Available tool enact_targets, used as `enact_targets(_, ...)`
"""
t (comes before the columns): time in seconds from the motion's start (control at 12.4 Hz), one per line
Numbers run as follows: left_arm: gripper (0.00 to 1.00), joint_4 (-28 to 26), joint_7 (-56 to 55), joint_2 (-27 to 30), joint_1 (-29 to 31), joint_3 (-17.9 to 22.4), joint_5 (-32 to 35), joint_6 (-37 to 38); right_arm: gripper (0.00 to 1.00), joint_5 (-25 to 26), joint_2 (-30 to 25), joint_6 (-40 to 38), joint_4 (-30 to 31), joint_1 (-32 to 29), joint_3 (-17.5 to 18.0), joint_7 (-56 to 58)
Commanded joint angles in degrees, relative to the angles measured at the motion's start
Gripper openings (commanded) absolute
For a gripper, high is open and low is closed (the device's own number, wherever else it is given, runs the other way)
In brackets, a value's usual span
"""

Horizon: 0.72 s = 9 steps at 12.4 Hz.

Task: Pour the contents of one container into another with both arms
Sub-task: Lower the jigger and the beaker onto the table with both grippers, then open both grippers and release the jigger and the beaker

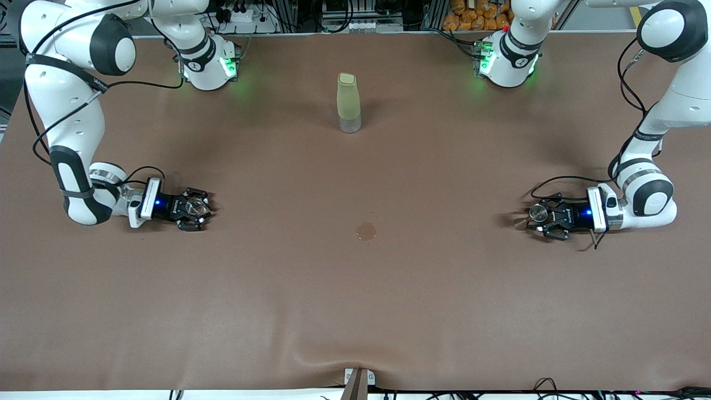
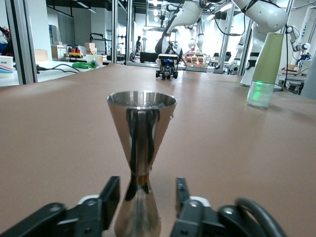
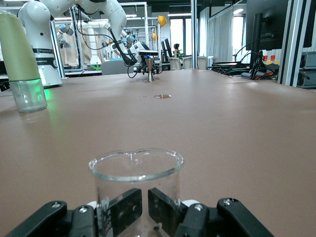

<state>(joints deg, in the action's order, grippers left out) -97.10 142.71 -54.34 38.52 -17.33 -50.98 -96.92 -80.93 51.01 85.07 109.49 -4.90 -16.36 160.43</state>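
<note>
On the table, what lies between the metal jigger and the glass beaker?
Front view: between the metal jigger at the left gripper and the glass beaker in the right gripper lies only a small wet spot on the brown table.

Bright, even overhead light; soft shadows.

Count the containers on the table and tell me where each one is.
3. A steel jigger stands between the left hand's fingers; a clear glass beaker sits in the right hand; a green-topped bottle stands mid-table near the arm bases. None seems hidden.
</note>
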Motion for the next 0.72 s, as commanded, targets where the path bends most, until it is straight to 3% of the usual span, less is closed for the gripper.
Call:
enact_targets(0.0,1.0,1.2,-0.3,-0.1,0.0,1.7,2.4,0.9,0.53,-0.4,0.9,-0.3,0.4,-1.3,0.4,12.4)
enact_targets(0.08,1.0,2.4,-3.0,0.4,0.1,2.4,4.7,1.9,0.72,-0.4,0.8,-0.2,0.4,-1.3,0.4,12.4)
enact_targets(0.16,1.0,5.1,-6.4,0.5,0.1,3.4,8.1,4.3,1.0,-0.1,0.8,-0.2,0.4,-1.3,0.2,12.4)
enact_targets(0.48,1.0,15.3,-21.0,2.1,0.2,7.5,15.2,9.8,1.0,2.3,-1.2,0.4,0.5,0.2,-4.1,10.0)
enact_targets(0.64,1.0,17.1,-31.4,4.9,0.2,7.9,16.5,10.2,1.0,8.6,-3.5,1.8,0.5,1.0,-6.5,-2.9)
